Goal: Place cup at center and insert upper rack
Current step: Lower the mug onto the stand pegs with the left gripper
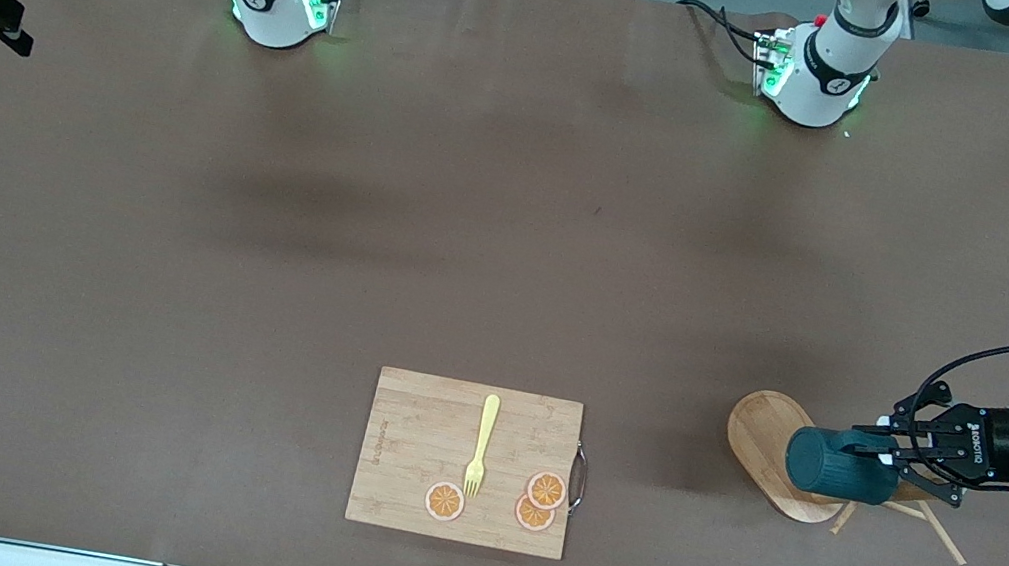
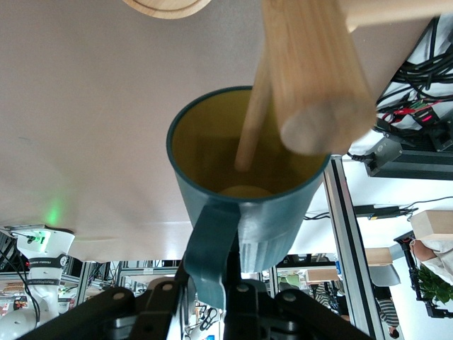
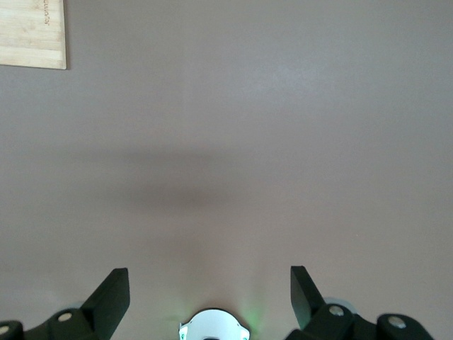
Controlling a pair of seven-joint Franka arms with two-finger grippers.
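Observation:
The dark teal cup (image 1: 835, 465) hangs sideways in my left gripper (image 1: 882, 456), which is shut on its loop handle (image 2: 212, 244). The cup is over the wooden upper rack (image 1: 769, 436), which stands upright near the left arm's end of the table. In the left wrist view the cup's (image 2: 276, 219) yellow inside faces the rack's round post (image 2: 311, 78), and a thin peg (image 2: 251, 120) reaches into its mouth. My right gripper (image 3: 210, 283) is open and empty above bare table; it is at the left edge of the front view.
A rectangular cutting board (image 1: 417, 451) lies near the front camera's edge with a yellow fork (image 1: 482, 442) and three orange slices (image 1: 546, 490) on it. Its corner shows in the right wrist view (image 3: 32, 32). Pegs stick out from the rack's post.

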